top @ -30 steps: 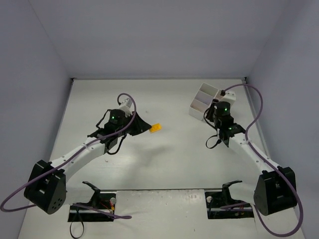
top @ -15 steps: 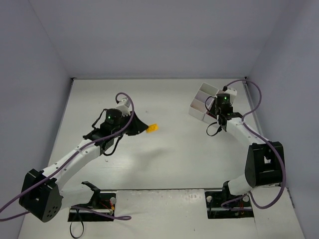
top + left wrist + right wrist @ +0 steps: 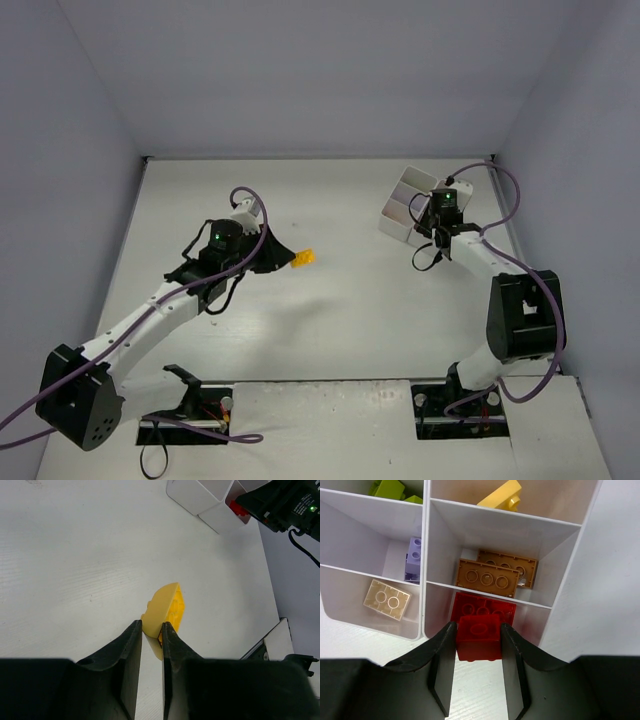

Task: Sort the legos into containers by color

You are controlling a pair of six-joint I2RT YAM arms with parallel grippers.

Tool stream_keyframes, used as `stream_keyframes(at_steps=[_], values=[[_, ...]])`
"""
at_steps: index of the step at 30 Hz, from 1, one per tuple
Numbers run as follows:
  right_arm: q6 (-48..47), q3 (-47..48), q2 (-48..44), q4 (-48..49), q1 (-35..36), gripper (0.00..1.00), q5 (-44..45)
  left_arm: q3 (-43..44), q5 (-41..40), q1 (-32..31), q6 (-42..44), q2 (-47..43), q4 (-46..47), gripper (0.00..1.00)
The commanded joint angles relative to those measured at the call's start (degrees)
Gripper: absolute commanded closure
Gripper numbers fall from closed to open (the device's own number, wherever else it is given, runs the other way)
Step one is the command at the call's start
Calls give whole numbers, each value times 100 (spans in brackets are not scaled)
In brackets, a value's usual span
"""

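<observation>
My left gripper [image 3: 290, 262] is shut on a yellow brick [image 3: 304, 258] and holds it above the table left of centre. In the left wrist view the brick [image 3: 166, 606] sticks out past the pinching fingertips [image 3: 151, 627]. My right gripper [image 3: 478, 630] is shut on a small red brick [image 3: 479, 639] at the near edge of the white six-compartment tray [image 3: 426, 545]. It is just in front of the compartment holding another red brick [image 3: 485, 609]. The tray [image 3: 400, 205] stands at the back right. Its other compartments hold brown bricks [image 3: 490, 575], a lavender brick [image 3: 413, 557], a beige brick [image 3: 386, 598], a yellow brick [image 3: 501, 495] and lime green bricks [image 3: 387, 487].
The right arm [image 3: 480, 260] reaches along the right wall to the tray. The left arm [image 3: 160, 305] stretches diagonally from the near left. Walls close the table on three sides. The tray [image 3: 200, 495] and the right wrist [image 3: 285, 505] show at the top of the left wrist view.
My right gripper has lowered at the tray, with the red brick in it. My left gripper has drifted slightly left, still holding the yellow brick.
</observation>
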Motion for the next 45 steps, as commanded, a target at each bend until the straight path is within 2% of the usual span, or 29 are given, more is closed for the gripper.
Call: stream_keyframes(at_steps=[1, 19, 33, 36, 40, 41, 45], values=[[145, 295, -4, 108, -52, 77, 65, 302, 6, -27, 109, -142, 216, 88], [224, 401, -39, -6, -79, 64, 39, 276, 33, -19, 92, -362, 198, 88], [-92, 444, -733, -129, -70, 54, -198, 363, 305, -19, 469, -371, 400, 88], [-206, 444, -1093, -138, -44, 54, -645, 355, 437, -19, 855, -397, 602, 88], [-330, 445, -1480, -50, 79, 54, -1962, 302, 621, -27, 1592, -459, 1067, 88], [-365, 418, -1629, 37, 105, 54, -2670, 302, 648, -19, 1725, -467, 1234, 88], [-260, 400, -1815, 266, 395, 54, -4090, 346, 867, -36, 2384, -450, 1490, 88]])
